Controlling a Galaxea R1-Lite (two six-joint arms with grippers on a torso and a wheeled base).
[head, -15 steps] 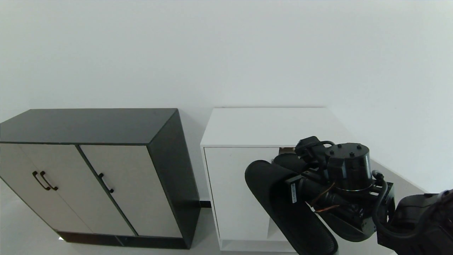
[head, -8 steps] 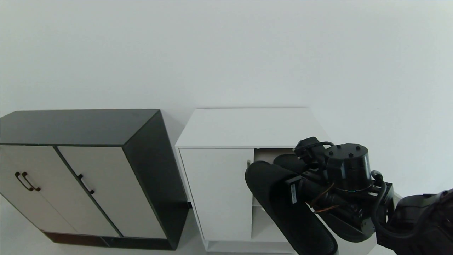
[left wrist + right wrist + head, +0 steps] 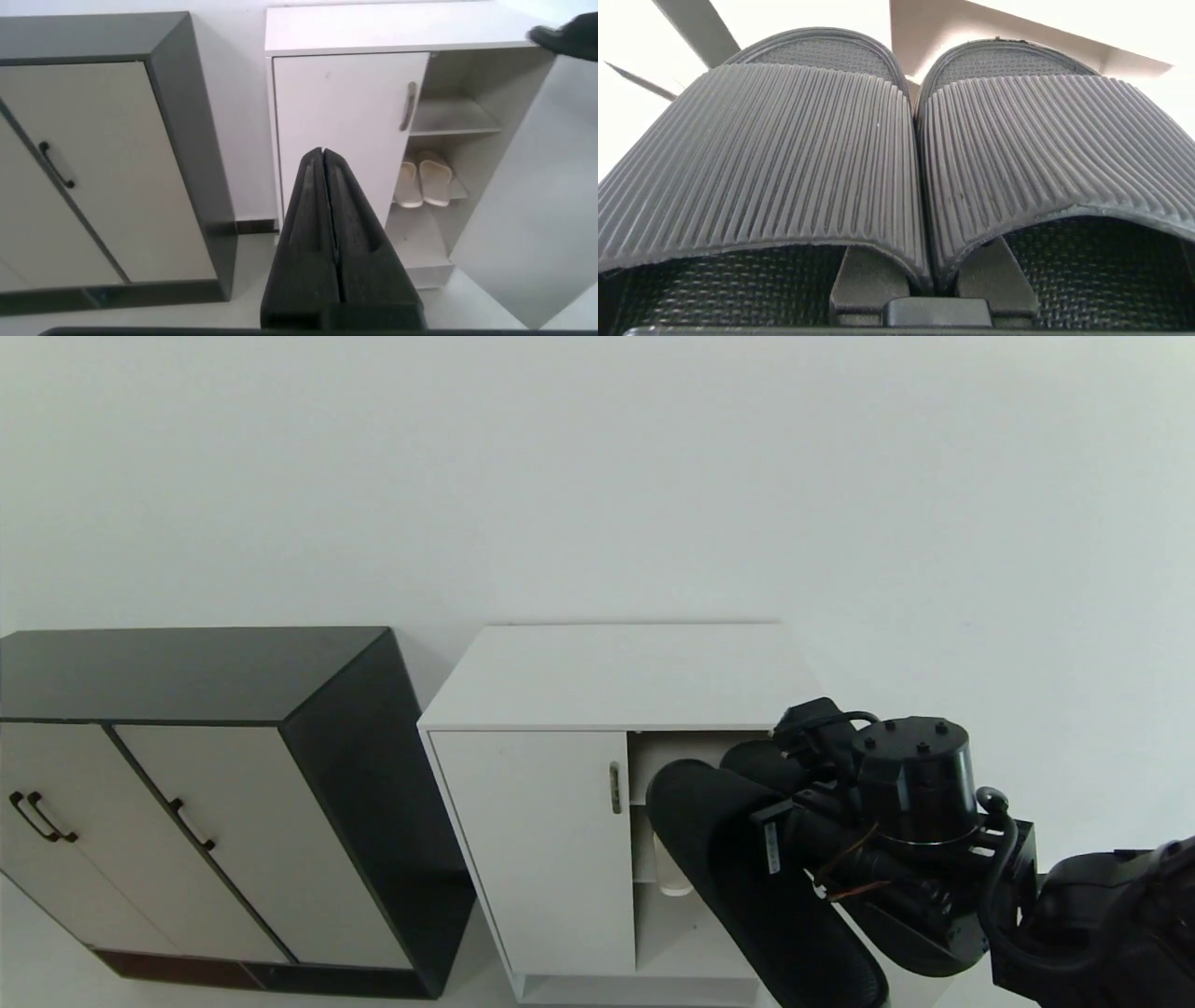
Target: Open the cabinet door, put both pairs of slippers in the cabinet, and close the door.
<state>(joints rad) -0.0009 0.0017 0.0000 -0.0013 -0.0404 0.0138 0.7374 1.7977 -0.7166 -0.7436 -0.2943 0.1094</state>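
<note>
My right gripper [image 3: 929,285] is clamped on the pair of black slippers [image 3: 747,868], held at the lower right of the head frame, just in front of the white cabinet [image 3: 607,672] at lower centre. The cabinet's right half stands open, with white slippers [image 3: 425,179] on a shelf inside. My left gripper [image 3: 324,215] is closed tight, fingers pressed together on nothing

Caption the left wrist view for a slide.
Shut left end effector faces the open white rectangular cabinet holding white slippers.
</note>
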